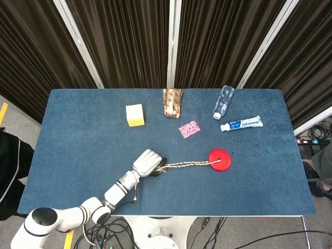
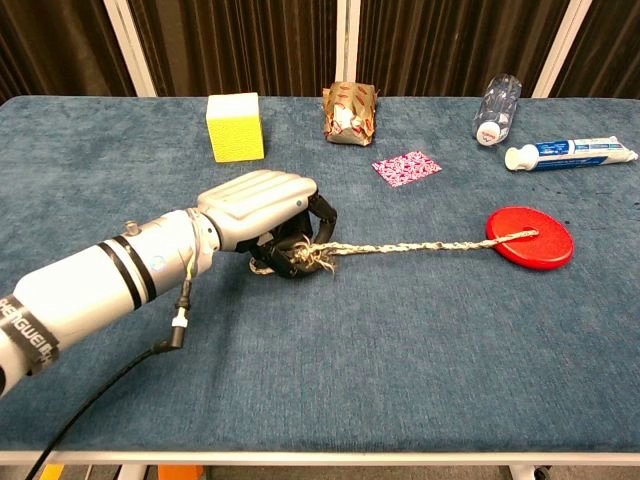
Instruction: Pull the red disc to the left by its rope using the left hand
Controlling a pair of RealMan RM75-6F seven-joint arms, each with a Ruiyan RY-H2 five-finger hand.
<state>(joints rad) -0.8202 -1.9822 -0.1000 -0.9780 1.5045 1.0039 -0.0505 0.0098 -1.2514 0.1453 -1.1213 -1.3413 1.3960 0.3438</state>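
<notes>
The rope (image 2: 420,246) runs from the left hand (image 2: 262,203) rightward to the disc (image 2: 530,237).

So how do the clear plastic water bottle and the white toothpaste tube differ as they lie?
The clear plastic water bottle is see-through and lies with its cap toward the robot; the white toothpaste tube is opaque with blue print and lies crosswise, with its cap pointing left. The bottle sits further back. Both lie flat on the blue table, untouched.

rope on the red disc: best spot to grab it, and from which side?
Grab the frayed free end of the rope, coming from the left. It lies straight leftward from the red disc, flat on the table. The left hand already grips there.
</notes>
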